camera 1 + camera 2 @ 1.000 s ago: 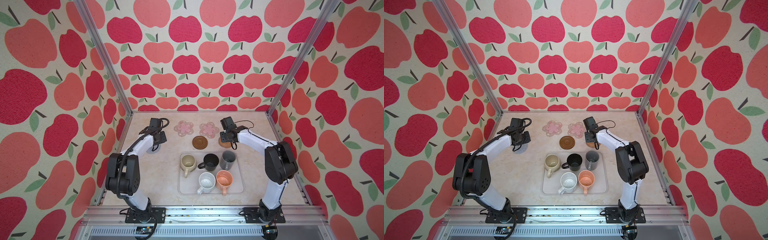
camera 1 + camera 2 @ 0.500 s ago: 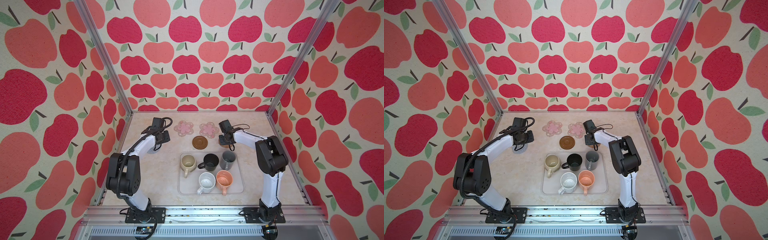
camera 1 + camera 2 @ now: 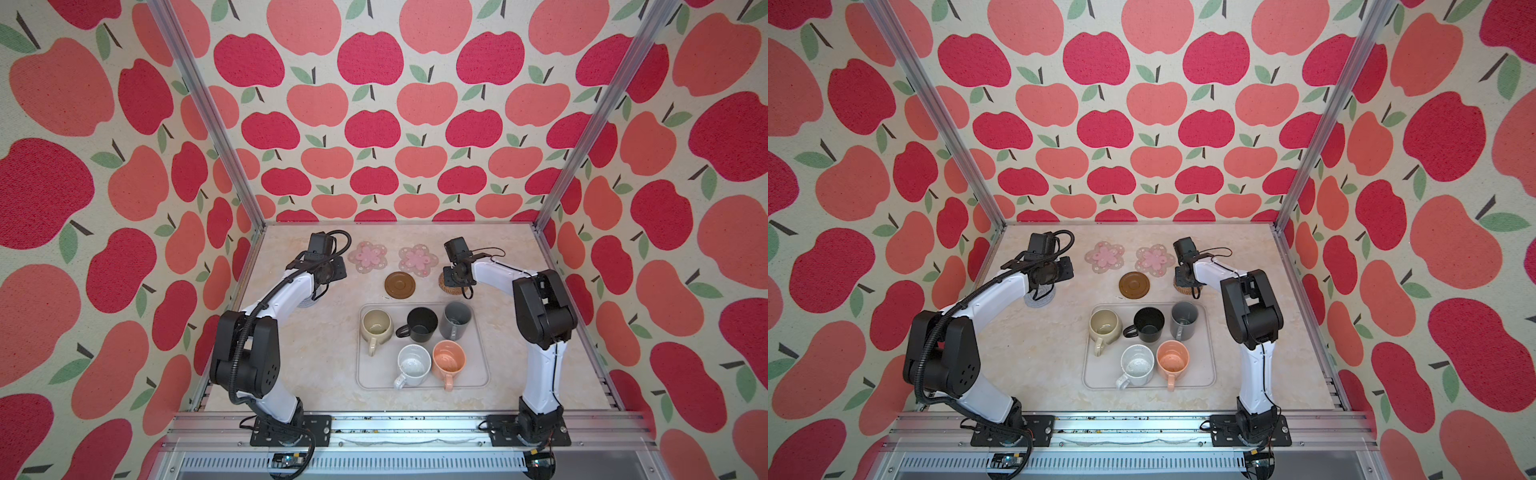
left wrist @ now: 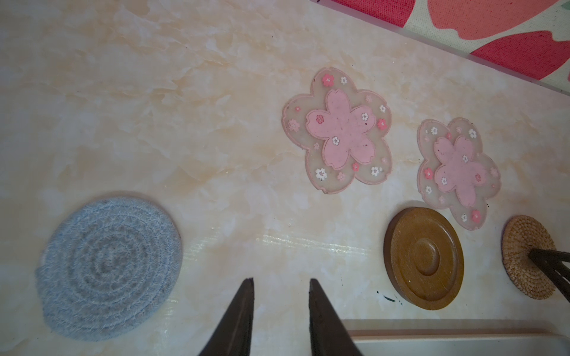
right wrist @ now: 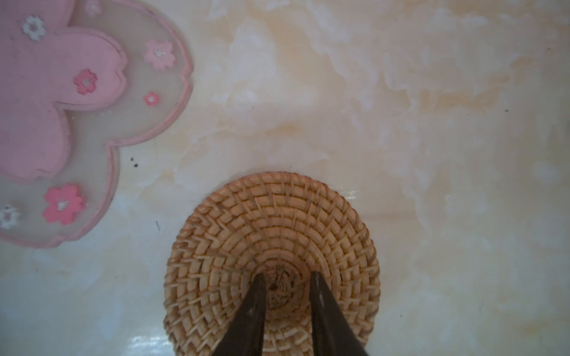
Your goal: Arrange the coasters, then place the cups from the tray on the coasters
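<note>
Both top views: five cups (image 3: 422,325) seen standing in tray (image 3: 477,376); rattan coaster (image 3: 444,287) partly covered by right gripper (image 3: 453,283).
Left wrist: left gripper (image 4: 281,282) jaws seen apart, empty, near grey coaster (image 4: 108,265).
Right wrist: fingertips (image 5: 257,288) slightly parted, pressed on rattan coaster centre.

The left pincer (image 4: 281,280) and right pincer (image 5: 287,275) stand narrowly parted.

Both top views looked steeply down from high at the front onto the whole tabletop (image 3: 324,361), nearly identical. The left wrist camera faced down closely past the left claw (image 4: 281,280); the right wrist camera, even closer, shared its rattan coaster (image 5: 271,215).
</note>
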Controlling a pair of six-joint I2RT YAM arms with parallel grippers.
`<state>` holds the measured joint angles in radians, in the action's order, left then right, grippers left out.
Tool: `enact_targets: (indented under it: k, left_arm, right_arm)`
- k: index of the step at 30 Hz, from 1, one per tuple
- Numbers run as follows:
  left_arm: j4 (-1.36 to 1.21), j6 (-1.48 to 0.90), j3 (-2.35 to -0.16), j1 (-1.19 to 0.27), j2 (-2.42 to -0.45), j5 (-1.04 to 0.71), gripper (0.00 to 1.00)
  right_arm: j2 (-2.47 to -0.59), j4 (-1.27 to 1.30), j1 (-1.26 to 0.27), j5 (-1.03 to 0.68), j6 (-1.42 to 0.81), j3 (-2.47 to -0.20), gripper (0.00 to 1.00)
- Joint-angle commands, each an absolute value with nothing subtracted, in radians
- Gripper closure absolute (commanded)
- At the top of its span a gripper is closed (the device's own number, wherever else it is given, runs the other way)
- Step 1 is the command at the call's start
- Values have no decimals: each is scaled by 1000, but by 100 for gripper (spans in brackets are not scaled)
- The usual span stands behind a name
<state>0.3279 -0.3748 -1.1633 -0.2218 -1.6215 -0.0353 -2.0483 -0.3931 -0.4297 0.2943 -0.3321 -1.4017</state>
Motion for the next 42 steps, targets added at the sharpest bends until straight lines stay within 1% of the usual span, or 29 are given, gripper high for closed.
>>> enact_targets:
  k: [1, 9, 22, 26, 42]
  left_arm:
    - [339, -369, -1188, -230, -1632, -25, 67]
    - [348, -374, -1209, -243, -1655, -25, 67]
    - [394, -389, -1265, -260, -1705, -44, 67]
    - [403, -389, -1293, -283, -1734, -52, 67]
    - [417, -416, -1392, -371, -1859, -107, 68]
  right_arm:
    - [-2079, -442, -403, 307, -367, -1394, 73]
    - [-2026, -440, -354, 333, -367, -1334, 73]
    - [-1928, -433, -228, 315, -343, -1257, 73]
    - [-1899, -410, -191, 274, -358, -1225, 73]
    - [-1876, -405, -172, 220, -376, -1234, 73]
